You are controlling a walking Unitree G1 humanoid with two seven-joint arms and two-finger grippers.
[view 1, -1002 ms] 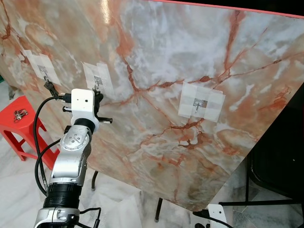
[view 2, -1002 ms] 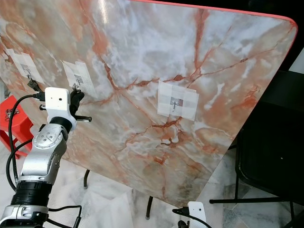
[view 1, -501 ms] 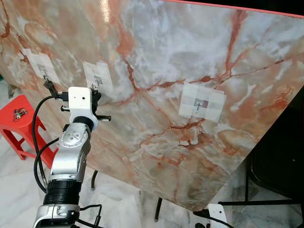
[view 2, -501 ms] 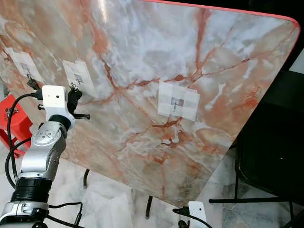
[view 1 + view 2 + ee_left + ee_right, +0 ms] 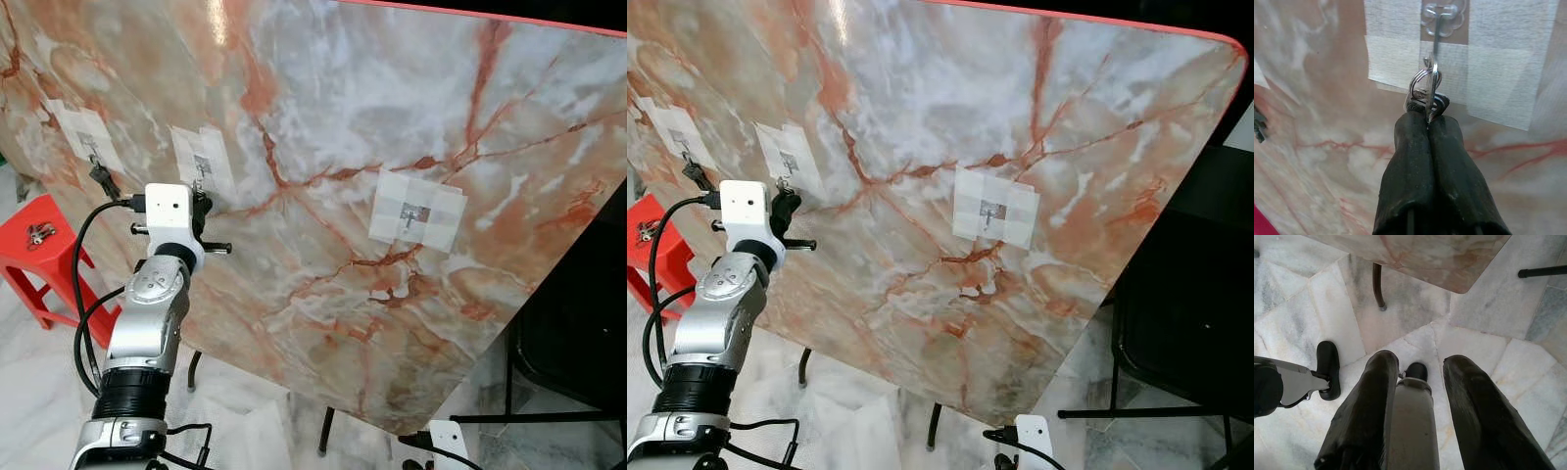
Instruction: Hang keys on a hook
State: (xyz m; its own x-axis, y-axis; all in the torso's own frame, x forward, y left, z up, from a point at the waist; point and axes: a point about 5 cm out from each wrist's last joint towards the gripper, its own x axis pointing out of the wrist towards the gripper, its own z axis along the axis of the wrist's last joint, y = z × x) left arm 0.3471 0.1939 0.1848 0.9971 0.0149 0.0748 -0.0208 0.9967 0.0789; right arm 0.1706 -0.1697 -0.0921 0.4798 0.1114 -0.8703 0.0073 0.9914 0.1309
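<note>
A big marble-patterned board point(image 5: 323, 196) leans in front of me with three small clear hooks taped on white patches. My left gripper point(image 5: 1428, 117) is raised to the middle-left hook point(image 5: 1442, 14) and is shut on the silver keys point(image 5: 1425, 93). The key ring sits right at the hook's metal stem, touching or just below it. In the head views the left arm point(image 5: 167, 255) reaches up to that hook point(image 5: 201, 166). Another hook point(image 5: 414, 211) sits to the right and one point(image 5: 90, 143) farther left. My right gripper point(image 5: 1415, 382) hangs low over the floor, open and holding nothing.
A red plastic stool point(image 5: 34, 257) stands at the left with a second bunch of keys point(image 5: 41, 233) on it. Black furniture point(image 5: 1195, 313) stands at the right. The board rests on thin dark legs point(image 5: 326, 431) over a white marble floor.
The left arm shifted slightly left and back, staying at the same hook with the keys still gripped. The right arm has not moved.
</note>
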